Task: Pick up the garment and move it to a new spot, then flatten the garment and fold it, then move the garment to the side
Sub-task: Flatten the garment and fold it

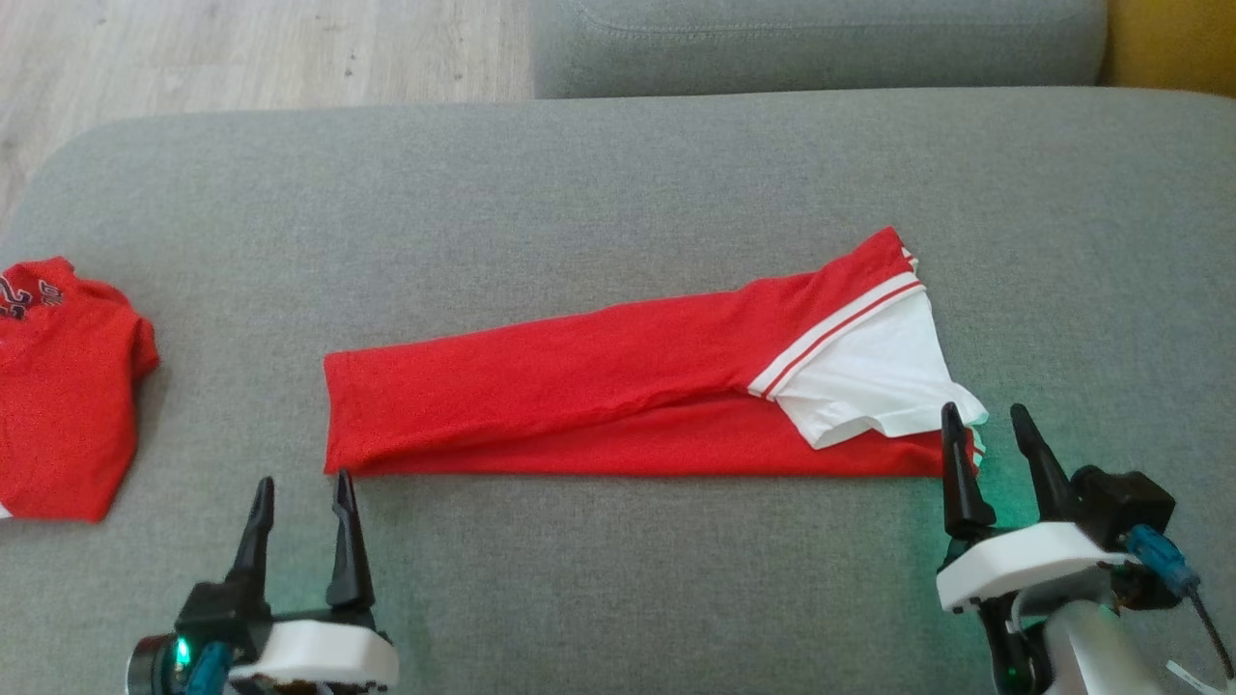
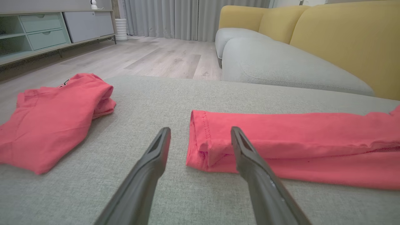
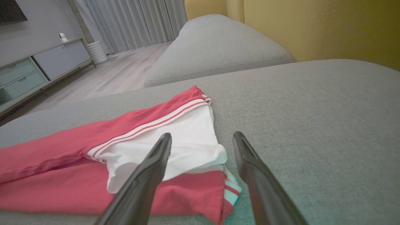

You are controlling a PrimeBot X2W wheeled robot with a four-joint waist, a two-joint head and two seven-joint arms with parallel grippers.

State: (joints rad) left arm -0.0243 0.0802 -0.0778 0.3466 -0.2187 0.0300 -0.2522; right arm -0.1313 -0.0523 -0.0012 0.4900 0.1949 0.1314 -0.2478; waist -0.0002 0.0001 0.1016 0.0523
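The garment (image 1: pixel 618 396) is a red shirt with a white sleeve, folded into a long narrow strip across the grey cushion (image 1: pixel 618 193). My left gripper (image 1: pixel 301 487) stands open just in front of the strip's left end; in the left wrist view the garment's hemmed end (image 2: pixel 212 147) lies between and behind the fingers. My right gripper (image 1: pixel 987 415) is open at the strip's right end, its left finger (image 1: pixel 958 463) over the cloth. The right wrist view has the white sleeve (image 3: pixel 184 137) between the open fingers and out to the left. Nothing is held.
A second red garment (image 1: pixel 58 386) lies folded at the cushion's left edge, also seen as a red garment (image 2: pixel 53 115) in the left wrist view. Another grey cushion (image 1: pixel 821 39) and a yellow sofa back (image 2: pixel 343 40) lie beyond. Wooden floor (image 2: pixel 156 56) borders the far left.
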